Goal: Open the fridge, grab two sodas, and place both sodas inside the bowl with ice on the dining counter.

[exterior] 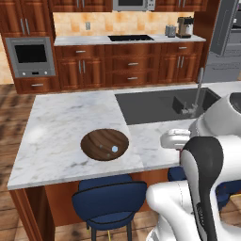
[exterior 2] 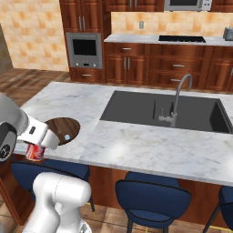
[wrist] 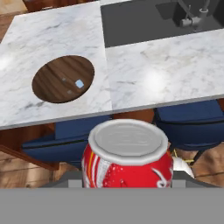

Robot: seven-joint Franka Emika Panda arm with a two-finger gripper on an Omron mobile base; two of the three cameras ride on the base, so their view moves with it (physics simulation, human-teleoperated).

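My gripper (wrist: 127,183) is shut on a red and white soda (wrist: 127,159), held upright in front of the dining counter (wrist: 153,74) and just above the level of its near edge. From the right, the soda (exterior 2: 35,152) hangs under the white hand, just left of the bowl (exterior 2: 63,129). The dark brown bowl (exterior: 104,144) sits near the counter's front edge with a pale ice cube (exterior: 114,149) inside. In the hand view the bowl (wrist: 63,78) lies ahead and to the left. The grey fridge (exterior: 226,52) stands at the back right.
A dark inset sink (exterior: 160,106) with a curved faucet (exterior 2: 175,102) takes up the counter right of the bowl. Blue stools (exterior: 110,202) stand under the near edge. Wood cabinets, a wall oven (exterior: 30,56) and a black cooktop (exterior: 130,38) line the back wall.
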